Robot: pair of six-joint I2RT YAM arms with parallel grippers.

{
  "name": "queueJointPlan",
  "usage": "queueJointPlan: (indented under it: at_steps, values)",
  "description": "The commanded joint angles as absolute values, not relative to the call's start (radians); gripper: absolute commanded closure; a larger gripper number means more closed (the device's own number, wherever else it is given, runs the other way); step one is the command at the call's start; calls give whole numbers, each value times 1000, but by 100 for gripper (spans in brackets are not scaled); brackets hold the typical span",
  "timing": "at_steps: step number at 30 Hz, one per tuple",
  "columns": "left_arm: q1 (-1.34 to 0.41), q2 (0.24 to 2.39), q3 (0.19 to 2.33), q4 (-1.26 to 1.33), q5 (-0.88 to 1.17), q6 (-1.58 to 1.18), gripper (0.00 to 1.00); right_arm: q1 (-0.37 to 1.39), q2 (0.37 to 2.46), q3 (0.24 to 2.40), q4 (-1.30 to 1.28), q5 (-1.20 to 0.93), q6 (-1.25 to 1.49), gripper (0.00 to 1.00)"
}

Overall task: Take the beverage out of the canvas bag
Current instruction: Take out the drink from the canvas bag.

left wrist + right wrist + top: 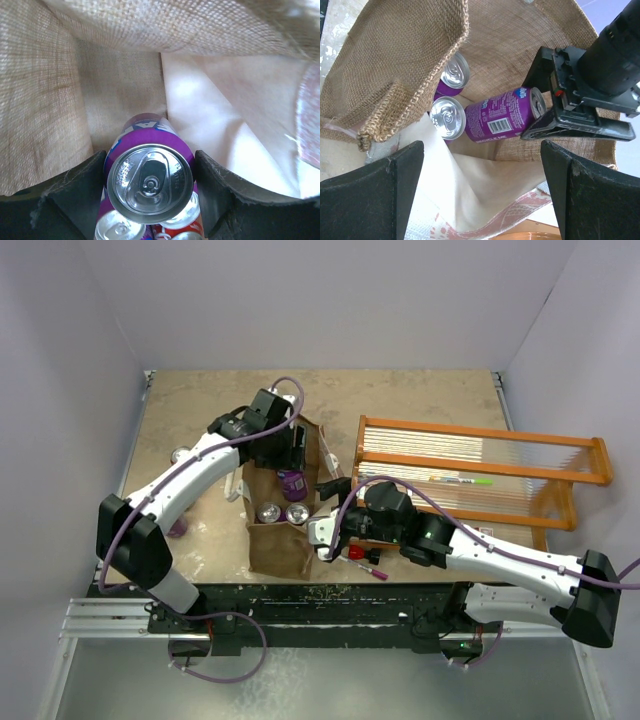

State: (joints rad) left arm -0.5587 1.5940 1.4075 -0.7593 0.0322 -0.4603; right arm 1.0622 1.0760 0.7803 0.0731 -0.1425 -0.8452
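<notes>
Black fingers (75, 195) of the left pincer (150, 187) are closed partway against either side of the purple aluminium drink can (502, 120), gripping it just below its silver lid. That can is inside the tall tan-brown canvas bag (275, 540), raised off the two silver-topped cans (447, 116) that stand deeper down, beyond the pincer's tips. Its long axis runs straight ahead of the left pincer, lid toward the wrist and base pointing away into the bag, so it hangs tilted, nearer upright than on its side. Woven bag wall lies close on the pincer's left, pale lining on its right. Meanwhile the right pincer (480, 150) is spread as wide as it goes and grips nothing. It hovers at the bag's mouth, with the can ahead of its tips and apart from them. Since the left arm has the can, the next move is likely a pull back along that axis, out through the mouth.
</notes>
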Motion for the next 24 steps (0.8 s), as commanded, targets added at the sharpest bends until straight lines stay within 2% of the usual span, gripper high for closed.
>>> queueJointPlan:
  at_steps: [1,18,24]
  values:
    - [-561,1490,1525,-778,62,-533,100,1065,1075,827,94,-129,-830,0]
    - [-497,1425,1755,-919,119,-693,100,1065,1057,836,94,-127,-789,0]
    - [-482,1422,1895,-980,57,-688,100,1065,1055,835,111,-109,-781,0]
